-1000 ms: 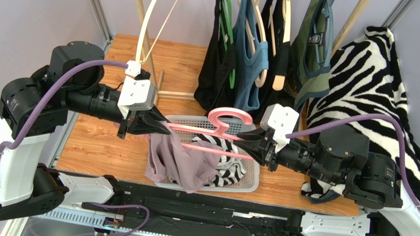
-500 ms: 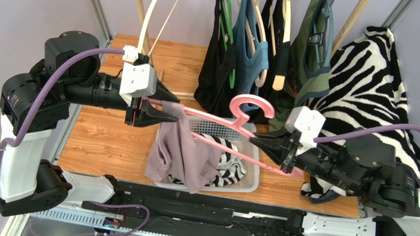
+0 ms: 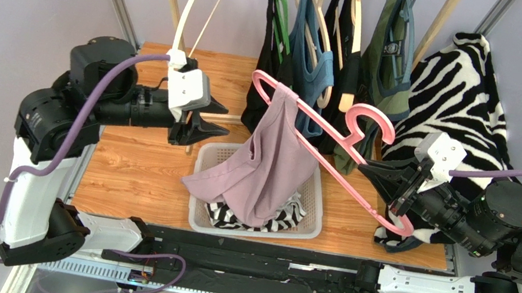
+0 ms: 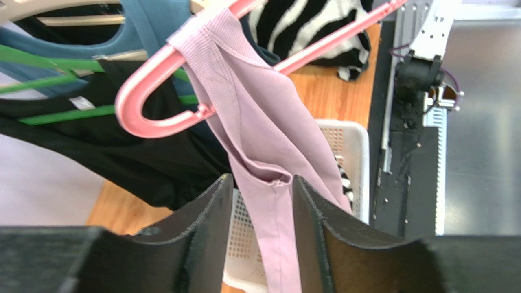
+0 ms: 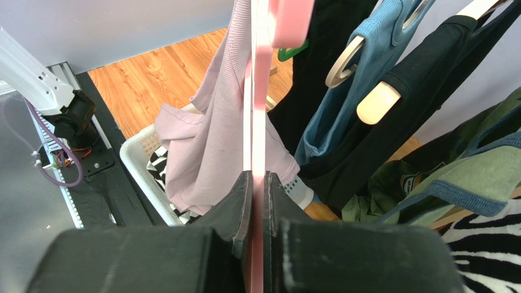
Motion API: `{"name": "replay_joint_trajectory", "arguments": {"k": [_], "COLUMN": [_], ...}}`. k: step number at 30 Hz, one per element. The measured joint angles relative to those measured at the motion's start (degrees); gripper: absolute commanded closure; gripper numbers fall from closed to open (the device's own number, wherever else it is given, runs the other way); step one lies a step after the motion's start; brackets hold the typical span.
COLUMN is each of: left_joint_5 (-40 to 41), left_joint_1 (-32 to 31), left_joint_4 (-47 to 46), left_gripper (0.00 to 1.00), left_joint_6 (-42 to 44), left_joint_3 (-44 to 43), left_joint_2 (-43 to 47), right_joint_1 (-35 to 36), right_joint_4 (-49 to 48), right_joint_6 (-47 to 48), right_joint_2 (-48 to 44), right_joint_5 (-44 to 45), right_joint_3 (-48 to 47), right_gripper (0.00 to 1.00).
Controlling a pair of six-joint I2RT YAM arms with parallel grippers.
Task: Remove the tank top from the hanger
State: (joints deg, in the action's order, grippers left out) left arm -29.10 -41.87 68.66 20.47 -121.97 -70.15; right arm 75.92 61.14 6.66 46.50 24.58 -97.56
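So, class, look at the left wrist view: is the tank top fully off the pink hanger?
No, the tank top hangs by one strap looped over the curved end of the hanger.

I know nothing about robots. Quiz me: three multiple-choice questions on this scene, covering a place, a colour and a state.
1. Where does the lilac tank top's lower end rest? A) white basket B) clothes rail C) zebra cloth
2. What colour is the hanger in the right claw? A) green B) cream C) pink
3. How is the left claw? A) open, empty B) shut on fabric C) shut on hanger

1 A: its hem drapes into the basket.
2 C: the shut claw pinches a pink bar.
3 A: its jaws stand apart, gripping nothing.
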Motion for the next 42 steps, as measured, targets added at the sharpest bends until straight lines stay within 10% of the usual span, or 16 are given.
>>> {"name": "replay_joint_trajectory", "arguments": {"k": [20, 22, 28, 42], "left_joint_5": [2.7, 3.8, 7.0, 8.3], "left_joint_1": [-7.0, -7.3, -8.3, -8.1], "left_joint_4": [-0.2, -0.2, 0.0, 0.8], "left_gripper": [0.30, 0.35, 1.00, 1.00], "left_joint_6": [-0.4, -0.1, 1.3, 1.6], "left_joint_3": [10.6, 10.6, 10.6, 3.6], "left_joint_2": [-6.0, -6.1, -6.4, -4.3], "right_joint_1": [0.0, 0.0, 0.0, 0.0], "right_joint_4": [-0.2, -0.2, -0.2, 1.9], "right_joint_6": [-0.7, -0.7, -0.9, -2.0], "right_joint_2": [2.0, 2.2, 2.9, -1.0], "right_joint_5": [-4.9, -5.8, -7.3, -4.5], "right_joint_3": [0.3, 0.3, 0.3, 0.9], "right_gripper": [1.00, 1.00, 1.00, 1.00]}}
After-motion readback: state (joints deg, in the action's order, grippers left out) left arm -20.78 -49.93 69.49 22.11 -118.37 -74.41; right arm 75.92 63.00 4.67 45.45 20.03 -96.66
